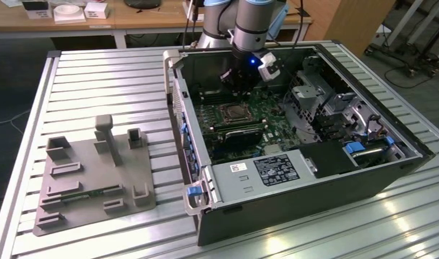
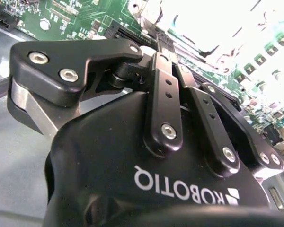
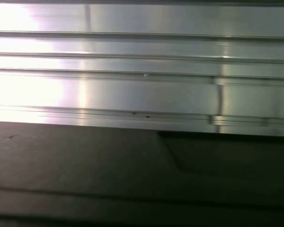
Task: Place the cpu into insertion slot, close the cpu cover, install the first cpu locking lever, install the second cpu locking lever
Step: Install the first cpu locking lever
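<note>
— Where is the arm right now?

— In the exterior view it reaches down into the open computer case (image 1: 298, 140), which lies on its side on the ribbed metal table (image 1: 96, 86). The claw (image 1: 237, 86) hangs over the far part of the green board (image 1: 270, 108), just beyond the socket (image 1: 234, 114).

— Is it spread or pinching something?

— Not spread, but whether it is pinching something I cannot tell. In the second wrist view the black body and linkage bars of the claw (image 2: 164, 40) point toward the board (image 2: 75, 14), but the tips are lost in glare.

— And the chip?

— I can't make it out as a separate piece. The socket sits near the middle of the board, with a silvery frame (image 1: 234, 107) lying flat around a dark centre. Whether the chip lies in it cannot be told.

— Anything else on the table?

— A grey holder tray (image 1: 93, 178) with upright posts and pockets stands on the exterior view's left, well apart from the case. The first wrist view shows the table's metal ribs (image 3: 142, 61) above a dark surface.
</note>
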### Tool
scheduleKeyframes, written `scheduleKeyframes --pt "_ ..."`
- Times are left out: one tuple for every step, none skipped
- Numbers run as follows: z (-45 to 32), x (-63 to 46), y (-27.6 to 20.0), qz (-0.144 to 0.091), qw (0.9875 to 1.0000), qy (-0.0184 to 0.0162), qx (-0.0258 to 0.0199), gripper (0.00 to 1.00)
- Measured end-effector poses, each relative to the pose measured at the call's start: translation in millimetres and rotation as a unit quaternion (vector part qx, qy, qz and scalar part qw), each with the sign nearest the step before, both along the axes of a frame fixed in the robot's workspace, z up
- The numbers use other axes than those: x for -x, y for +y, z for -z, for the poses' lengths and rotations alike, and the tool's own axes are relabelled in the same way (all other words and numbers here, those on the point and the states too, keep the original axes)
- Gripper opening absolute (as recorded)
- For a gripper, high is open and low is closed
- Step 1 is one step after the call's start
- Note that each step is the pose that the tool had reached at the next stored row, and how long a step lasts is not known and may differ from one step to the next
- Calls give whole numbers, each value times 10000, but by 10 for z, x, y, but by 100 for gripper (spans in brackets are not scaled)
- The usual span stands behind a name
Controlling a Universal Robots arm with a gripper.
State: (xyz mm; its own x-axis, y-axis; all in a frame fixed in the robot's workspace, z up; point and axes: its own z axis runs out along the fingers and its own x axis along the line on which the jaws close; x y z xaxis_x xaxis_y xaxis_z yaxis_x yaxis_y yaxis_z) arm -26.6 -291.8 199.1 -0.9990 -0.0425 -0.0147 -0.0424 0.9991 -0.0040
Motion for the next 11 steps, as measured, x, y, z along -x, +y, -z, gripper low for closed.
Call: scheduleKeyframes --pt "4 0 0 0 10000 1 4 10" --pt "8 0 0 0 10000 1 6 10" --pt "13 0 0 0 10000 0 9 10" --pt "21 -2 3 0 10000 -7 4 10" --pt "19 -2 2 0 10000 -4 8 10" --pt "18 -1 1 0 10000 -3 10 10" --pt "16 -1 1 0 10000 -1 11 10" --pt "11 0 0 0 10000 -1 9 10" --pt "4 0 0 0 10000 -2 4 10" --pt "-7 -1 1 0 10000 -2 0 10" --pt "-22 -1 1 0 10000 -2 -4 10"
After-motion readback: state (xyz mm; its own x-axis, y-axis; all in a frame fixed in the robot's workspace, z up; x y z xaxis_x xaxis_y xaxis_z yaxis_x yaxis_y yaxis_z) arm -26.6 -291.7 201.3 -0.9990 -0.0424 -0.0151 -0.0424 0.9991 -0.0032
